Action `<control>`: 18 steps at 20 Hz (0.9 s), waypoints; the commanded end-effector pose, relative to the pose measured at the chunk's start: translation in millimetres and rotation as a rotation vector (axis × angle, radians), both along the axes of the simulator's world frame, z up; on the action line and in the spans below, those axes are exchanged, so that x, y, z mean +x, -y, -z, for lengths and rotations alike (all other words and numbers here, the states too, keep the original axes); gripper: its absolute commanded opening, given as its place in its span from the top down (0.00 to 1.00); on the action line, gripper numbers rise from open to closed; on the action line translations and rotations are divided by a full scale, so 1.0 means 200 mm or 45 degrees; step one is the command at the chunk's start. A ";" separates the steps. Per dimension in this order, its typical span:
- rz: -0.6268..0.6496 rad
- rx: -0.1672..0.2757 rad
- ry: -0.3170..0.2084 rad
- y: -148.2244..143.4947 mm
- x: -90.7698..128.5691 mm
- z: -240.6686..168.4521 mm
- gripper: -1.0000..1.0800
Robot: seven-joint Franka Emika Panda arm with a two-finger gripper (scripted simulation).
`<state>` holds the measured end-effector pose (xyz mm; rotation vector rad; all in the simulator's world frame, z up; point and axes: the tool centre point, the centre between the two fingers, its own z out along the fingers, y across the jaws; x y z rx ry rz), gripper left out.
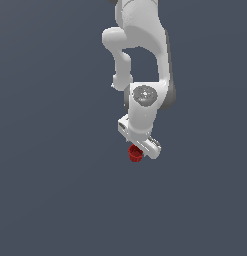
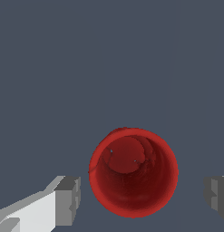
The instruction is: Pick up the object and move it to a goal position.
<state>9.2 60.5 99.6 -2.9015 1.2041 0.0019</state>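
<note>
1. The grey-blue ground [image 1: 50,190] fills both views as one flat, even surface.
2. The white arm [image 1: 140,45] comes in from the top of the exterior view and bends down to a wrist with a round grey cap [image 1: 143,94], ending low over the ground.
3. The gripper [image 1: 140,150] sits at the arm's lower end, right over the red cup. In the wrist view its two grey fingertips [image 2: 68,200] stand well apart, one on each side of the cup, each with a strip of ground showing between pad and cup wall; the gripper [image 2: 143,197] is spread wide and clamps nothing.
4. The red cup [image 1: 135,153] is near the middle of the exterior view, partly hidden by the gripper above it. In the wrist view the red cup [image 2: 133,171] is seen from above, mouth open towards the camera, with its hollow inside and round floor visible. It lies between the fingertips, touching neither.
</note>
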 end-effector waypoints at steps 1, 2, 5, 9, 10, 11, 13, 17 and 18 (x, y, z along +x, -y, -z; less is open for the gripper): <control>0.025 -0.001 0.001 -0.01 0.00 0.01 0.04; 0.031 -0.001 0.001 -0.01 0.00 0.01 0.04; 0.038 -0.001 0.001 -0.01 0.00 0.01 0.04; 0.032 -0.001 0.001 -0.01 0.00 0.03 0.04; 0.033 -0.001 0.001 -0.01 0.00 0.04 0.04; 0.033 -0.001 0.001 -0.01 0.00 0.06 0.04; 0.034 -0.001 0.001 -0.01 0.00 0.11 0.04; 0.037 -0.001 0.001 -0.01 -0.01 0.21 0.04; 0.038 -0.001 0.001 -0.01 -0.01 0.23 0.04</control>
